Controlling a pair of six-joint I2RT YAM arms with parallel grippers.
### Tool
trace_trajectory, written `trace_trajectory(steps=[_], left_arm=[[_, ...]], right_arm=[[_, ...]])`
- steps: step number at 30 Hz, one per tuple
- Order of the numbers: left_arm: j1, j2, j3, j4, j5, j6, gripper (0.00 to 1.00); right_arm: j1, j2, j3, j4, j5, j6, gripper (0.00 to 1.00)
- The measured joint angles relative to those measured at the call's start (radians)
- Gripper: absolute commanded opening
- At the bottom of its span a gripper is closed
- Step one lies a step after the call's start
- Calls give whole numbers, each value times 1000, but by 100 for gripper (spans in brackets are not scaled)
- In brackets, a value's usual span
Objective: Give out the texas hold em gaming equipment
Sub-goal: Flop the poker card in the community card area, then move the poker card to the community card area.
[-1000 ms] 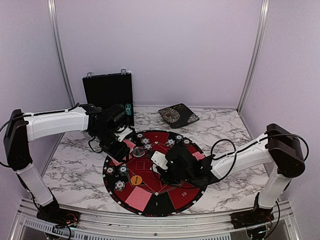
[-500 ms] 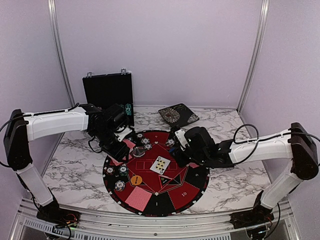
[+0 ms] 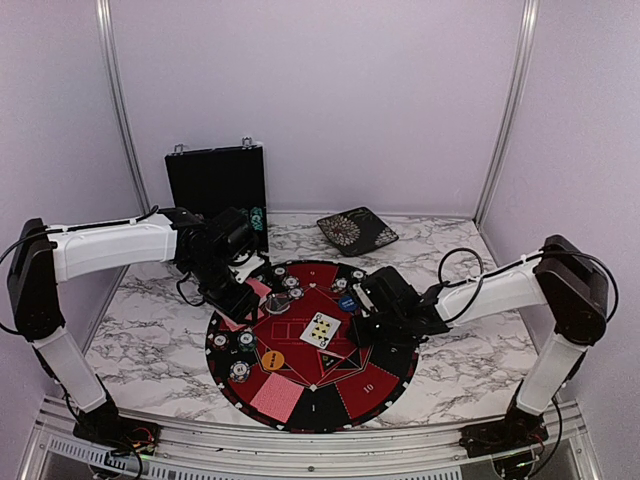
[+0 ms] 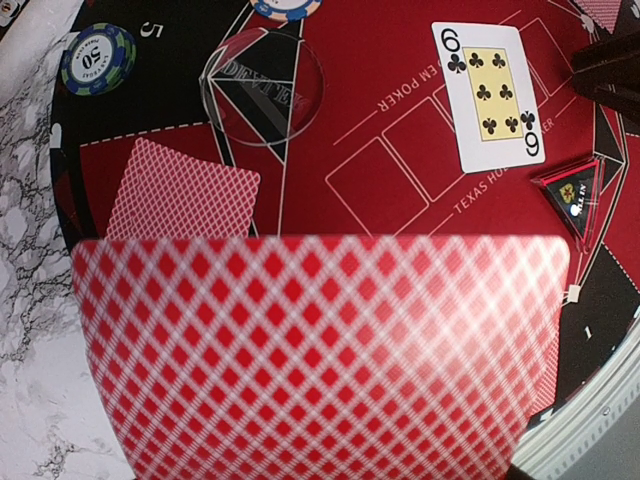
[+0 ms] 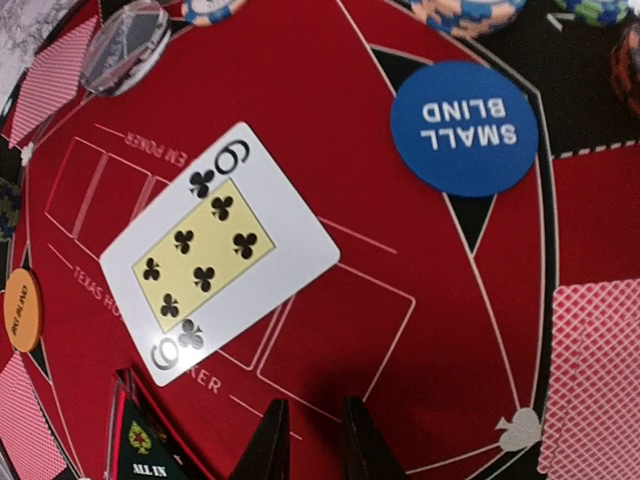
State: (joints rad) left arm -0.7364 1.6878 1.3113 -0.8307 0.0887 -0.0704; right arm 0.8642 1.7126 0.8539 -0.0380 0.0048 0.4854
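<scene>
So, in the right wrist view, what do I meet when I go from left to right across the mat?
orange button disc → face-up six of clubs → blue SMALL BLIND disc → red-backed card at the right edge

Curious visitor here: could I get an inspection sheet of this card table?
Surface: white marbled table, round red-and-black mat.
Job's things: face-up six of clubs card, blue small-blind disc, orange disc, clear disc, striped-edge poker chips, on mat.
Clutter: upright black hinged case, dark patterned square pad, behind mat.
End effectors: left end effector grips a red-backed card; right end effector narrowly open, empty.
Cables: black cables loop beside both arms.
Surroundings: lilac walls, metal frame posts.
</scene>
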Motion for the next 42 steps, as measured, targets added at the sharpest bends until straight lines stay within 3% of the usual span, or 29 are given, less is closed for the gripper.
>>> trace_trajectory(steps=[23,42], left_arm=[[0,0,0,0,0,0,35],[0,0,0,0,0,0,35]], right_arm=[[-3,147,110,69,40,4,17],[88,262,270,29,64,-13,17]])
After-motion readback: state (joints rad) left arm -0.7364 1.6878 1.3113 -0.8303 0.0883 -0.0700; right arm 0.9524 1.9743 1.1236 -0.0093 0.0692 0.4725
